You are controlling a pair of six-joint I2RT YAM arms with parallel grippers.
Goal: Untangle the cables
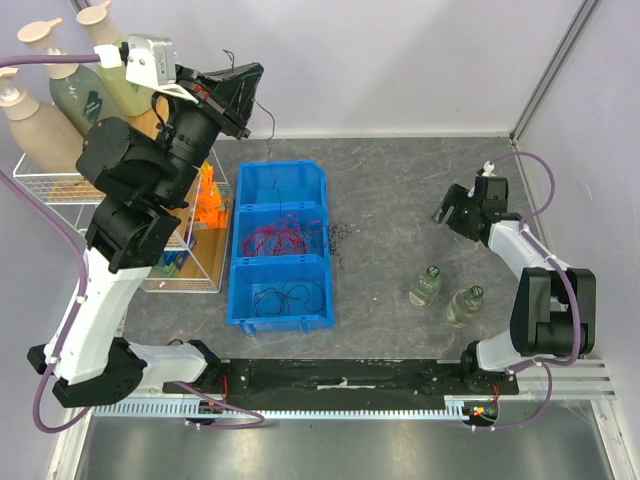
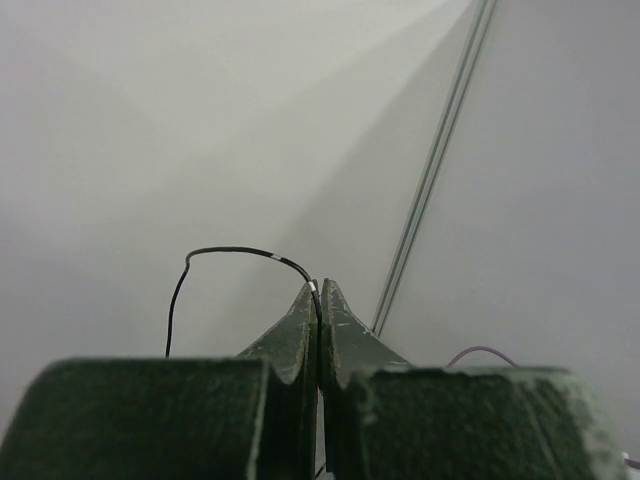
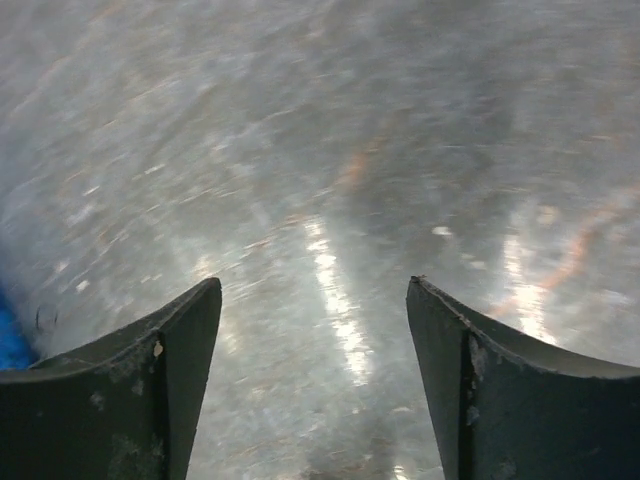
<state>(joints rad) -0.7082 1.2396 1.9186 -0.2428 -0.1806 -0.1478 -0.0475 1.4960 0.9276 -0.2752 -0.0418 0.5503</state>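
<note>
A tangle of red and black cables (image 1: pixel 280 238) lies in the middle compartment of a blue bin (image 1: pixel 236 268). More thin black cable (image 1: pixel 290 293) curls in the near compartment, and a small black strand (image 1: pixel 341 231) lies on the table just right of the bin. My left gripper (image 1: pixel 250 82) (image 2: pixel 320 286) is raised high near the back wall, shut on a single black cable (image 2: pixel 228 250) that runs down toward the bin. My right gripper (image 1: pixel 455 212) (image 3: pixel 314 285) stands open low over the bare table, nothing between its fingers.
A wire rack (image 1: pixel 60 190) at the left holds pump bottles (image 1: pixel 40 125) and orange parts (image 1: pixel 208 200). Two small glass bottles (image 1: pixel 426 285) (image 1: pixel 466 305) stand on the table near the right arm. The blue bin's edge (image 3: pixel 8 342) shows at the far left of the right wrist view.
</note>
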